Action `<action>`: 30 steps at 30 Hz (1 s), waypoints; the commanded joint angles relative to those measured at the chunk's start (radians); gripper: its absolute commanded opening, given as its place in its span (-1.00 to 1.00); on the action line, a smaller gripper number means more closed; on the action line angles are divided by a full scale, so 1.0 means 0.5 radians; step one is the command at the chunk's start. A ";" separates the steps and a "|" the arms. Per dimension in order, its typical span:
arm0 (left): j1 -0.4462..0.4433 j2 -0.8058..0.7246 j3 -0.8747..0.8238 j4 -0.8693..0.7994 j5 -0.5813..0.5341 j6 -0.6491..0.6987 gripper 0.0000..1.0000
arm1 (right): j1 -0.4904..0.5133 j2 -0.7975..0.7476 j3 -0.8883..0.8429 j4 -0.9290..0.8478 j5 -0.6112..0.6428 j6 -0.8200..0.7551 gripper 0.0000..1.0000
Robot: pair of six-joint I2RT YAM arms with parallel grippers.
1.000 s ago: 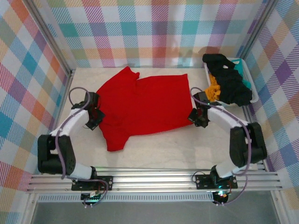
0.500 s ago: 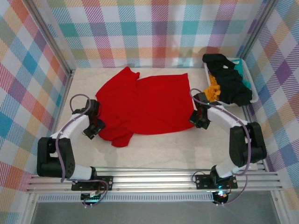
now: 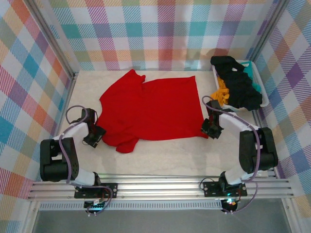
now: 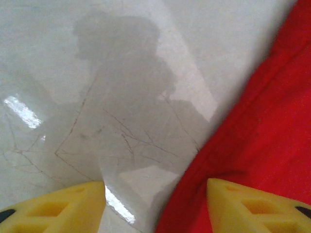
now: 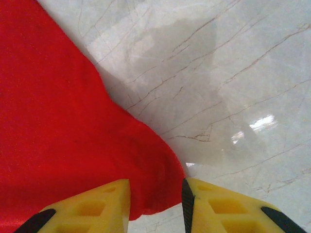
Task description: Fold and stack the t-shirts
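As the red t-shirt (image 3: 153, 109) lies spread mid-frame, my left gripper (image 4: 155, 187) and right gripper (image 5: 155, 187) sit open and empty by its lower corners; laying flat looks done; I think I must grab and fold next.

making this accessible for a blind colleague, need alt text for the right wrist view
A red t-shirt lies flat on a pale marbled table, its corner ending between two yellow fingers at the bottom edge. The fingers stand apart, not pinching the cloth.
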State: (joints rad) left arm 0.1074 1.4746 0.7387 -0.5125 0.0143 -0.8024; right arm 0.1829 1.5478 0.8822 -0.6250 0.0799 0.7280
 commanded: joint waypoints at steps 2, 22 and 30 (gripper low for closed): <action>0.012 0.246 0.034 0.278 0.257 0.003 -0.09 | -0.024 0.024 -0.009 0.063 -0.196 0.042 -0.37; 0.132 -0.144 0.469 -0.377 -0.204 0.222 0.01 | -0.169 -0.065 0.149 -0.047 0.081 -0.059 -1.00; 0.156 0.207 0.398 -0.046 0.078 0.122 -0.02 | -0.139 -0.119 0.086 -0.085 -0.175 -0.034 -0.15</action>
State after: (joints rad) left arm 0.1741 1.5185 0.9508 -0.5781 -0.0071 -0.7181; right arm 0.1005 1.5139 0.9459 -0.6376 0.0639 0.7094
